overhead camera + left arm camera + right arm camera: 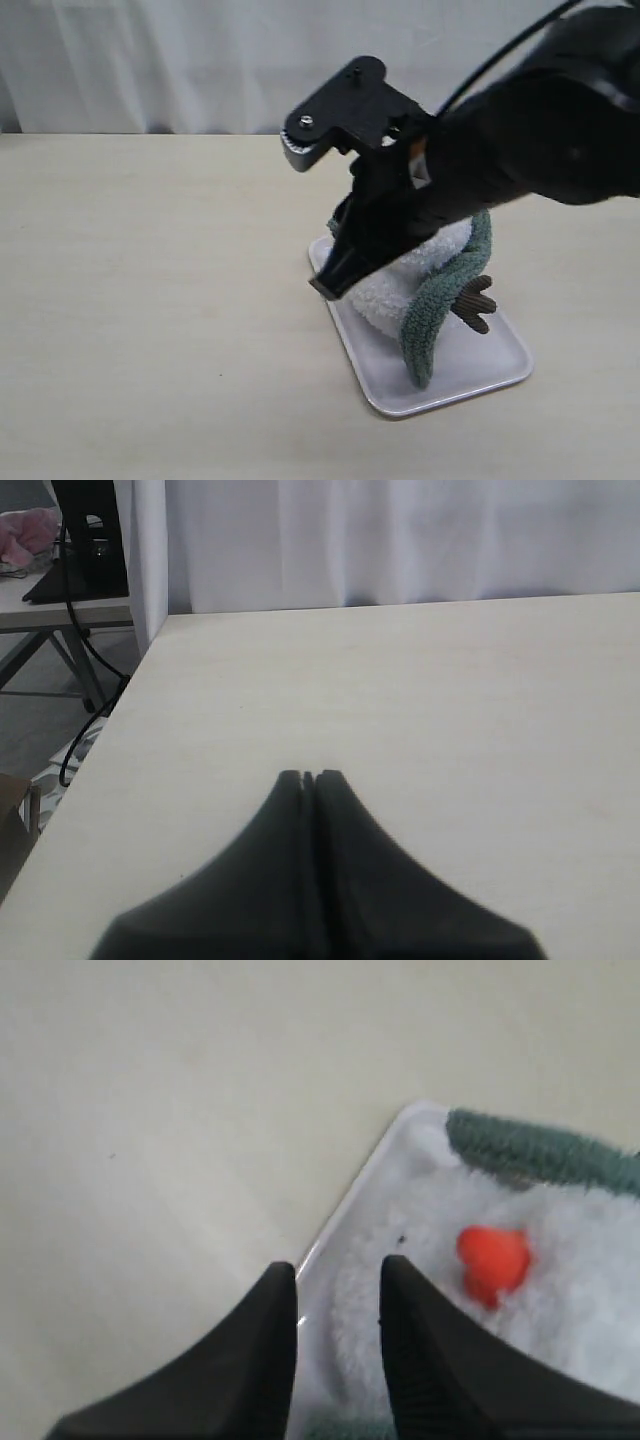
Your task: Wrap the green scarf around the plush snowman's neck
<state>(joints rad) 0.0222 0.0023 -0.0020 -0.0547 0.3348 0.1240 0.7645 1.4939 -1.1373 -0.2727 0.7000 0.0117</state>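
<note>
Right fingers [262, 1360] parted over plush snowman [585, 1285]

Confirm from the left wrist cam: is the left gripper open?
No, the left gripper is shut, fingers pressed together with nothing between them, above the table.

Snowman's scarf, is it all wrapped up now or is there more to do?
There's more to do. The green scarf isn't yet wrapped around the plush snowman, one end hanging onto the tray. Nothing is in hand: the right gripper is open and empty by his orange nose; the left gripper is shut over the table. The arm hides his neck.
</note>
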